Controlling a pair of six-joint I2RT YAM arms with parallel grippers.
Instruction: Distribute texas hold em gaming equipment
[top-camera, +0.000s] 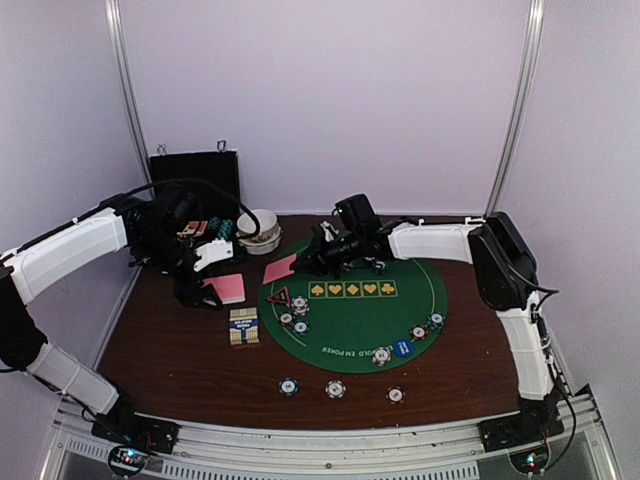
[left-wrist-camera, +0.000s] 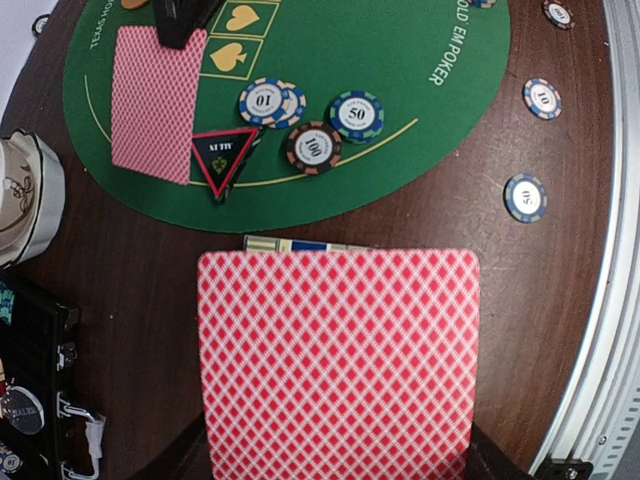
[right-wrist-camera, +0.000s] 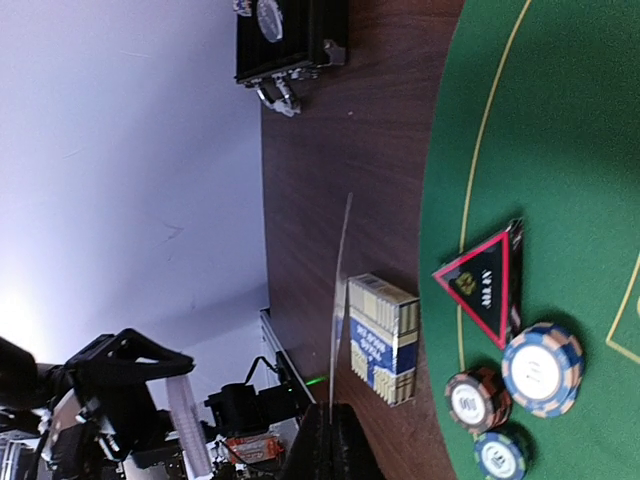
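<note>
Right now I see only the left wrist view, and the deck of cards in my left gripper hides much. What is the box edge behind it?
Observer: A card box, resting on the table just left of the green mat.
Operator: Who holds the pink card at the mat edge?
Observer: The right gripper, shut on it.
Operator: And the mat's right side?
Observer: A blue button lies there, chips beside it.

Left claw (top-camera: 208, 289) with a deck of pink cards (top-camera: 230, 288), right claw (top-camera: 302, 264) with a pink card (top-camera: 279, 270) by green mat (top-camera: 420, 300)
</note>
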